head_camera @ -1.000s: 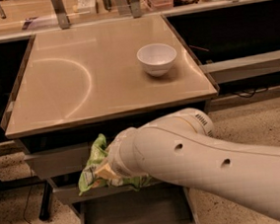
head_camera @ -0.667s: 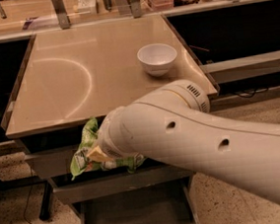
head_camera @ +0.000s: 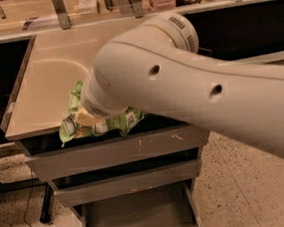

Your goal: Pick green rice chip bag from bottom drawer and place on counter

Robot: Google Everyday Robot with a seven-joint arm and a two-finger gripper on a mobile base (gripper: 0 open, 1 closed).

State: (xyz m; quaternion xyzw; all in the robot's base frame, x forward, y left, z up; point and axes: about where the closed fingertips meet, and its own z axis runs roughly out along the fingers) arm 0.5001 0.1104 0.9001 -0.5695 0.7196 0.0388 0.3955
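My big white arm fills the middle and right of the camera view. My gripper (head_camera: 89,117) is at its end, mostly hidden by the wrist, and is shut on the crumpled green rice chip bag (head_camera: 124,121). The bag hangs at the front edge of the beige counter (head_camera: 40,95), level with its surface and partly over it. The bottom drawer (head_camera: 137,220) stands pulled out below, and its flat grey floor shows nothing on it.
Two shallower grey drawers (head_camera: 115,153) (head_camera: 123,183) sit between the counter and the bottom drawer. A cluttered shelf (head_camera: 86,1) runs along the back. A dark cable (head_camera: 29,206) lies on the speckled floor at left. My arm hides the counter's right half.
My arm has lifted the bag up from in front of the drawers to the counter's front edge. The white bowl is now hidden behind the arm.
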